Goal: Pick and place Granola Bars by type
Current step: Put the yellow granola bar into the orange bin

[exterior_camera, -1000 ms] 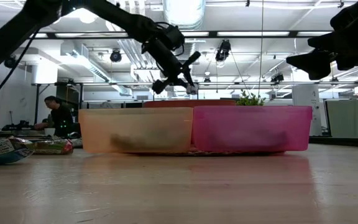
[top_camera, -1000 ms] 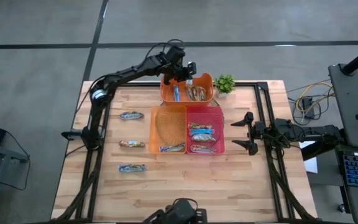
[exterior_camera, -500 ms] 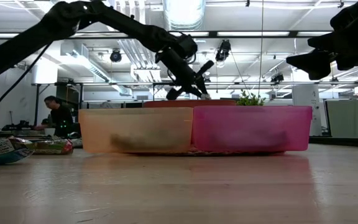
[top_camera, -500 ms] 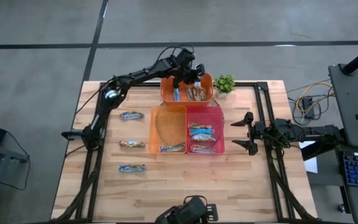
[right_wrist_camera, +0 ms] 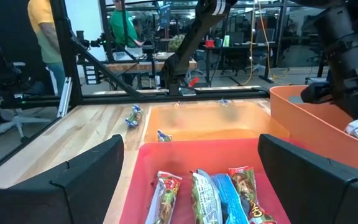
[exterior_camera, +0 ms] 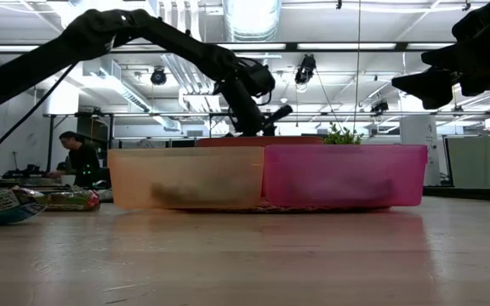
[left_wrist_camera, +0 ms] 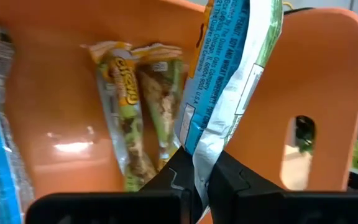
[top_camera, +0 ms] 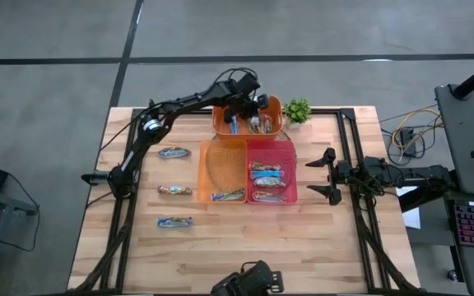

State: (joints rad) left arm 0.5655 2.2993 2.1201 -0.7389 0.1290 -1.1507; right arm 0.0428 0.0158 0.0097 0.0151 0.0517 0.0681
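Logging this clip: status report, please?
Left gripper shut on blue-white bar, above the orange bin. Right gripper open, waiting beside the pink bin. Three bars on the table. Nothing in the way.

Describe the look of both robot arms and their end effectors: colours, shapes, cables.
Both arms are dark, near black, built of slim tubular links with rounded joints. The left arm has a pale ring at one joint and thin black cables looping along it. Its end effector has two blocky black fingers. The right end effector carries two pointed black fingers on a boxy black wrist.
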